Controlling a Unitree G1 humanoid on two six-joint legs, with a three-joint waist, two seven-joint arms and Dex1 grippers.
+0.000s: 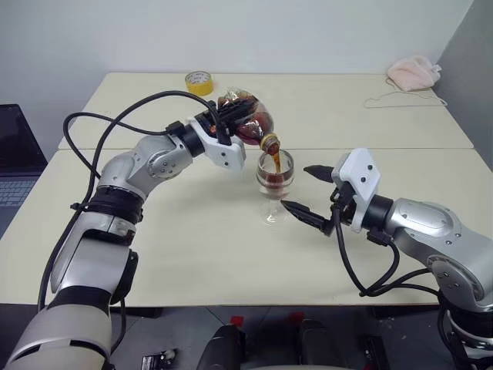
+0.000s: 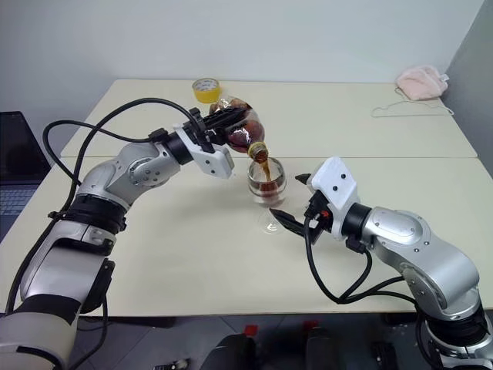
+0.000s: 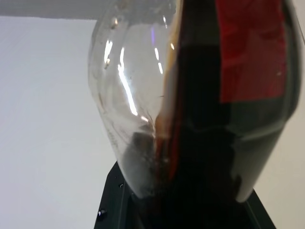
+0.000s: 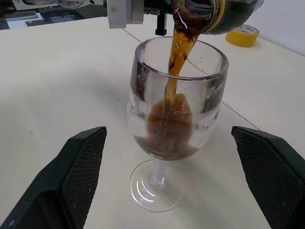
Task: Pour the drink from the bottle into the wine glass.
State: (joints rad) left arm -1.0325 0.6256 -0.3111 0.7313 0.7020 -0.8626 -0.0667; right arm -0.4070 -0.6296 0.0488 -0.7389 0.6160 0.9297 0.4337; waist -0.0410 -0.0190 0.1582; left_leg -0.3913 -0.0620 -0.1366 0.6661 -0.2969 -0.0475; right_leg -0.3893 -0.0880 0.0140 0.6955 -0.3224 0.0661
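Note:
My left gripper is shut on the clear bottle, holding it tilted with its mouth down over the wine glass. A stream of the dark brown drink runs from the bottle's mouth into the bowl, where some liquid has pooled at the bottom. The left wrist view shows the bottle up close, with its red label and the dark liquid inside. The glass stands upright on the table. To the right of the glass, my right gripper is open, with one finger on each side of the glass and neither touching it.
At the back of the table, behind the bottle, lies a yellow tape roll. A pink cloth and a thin white cord lie at the far right corner. A laptop sits off the table's left side.

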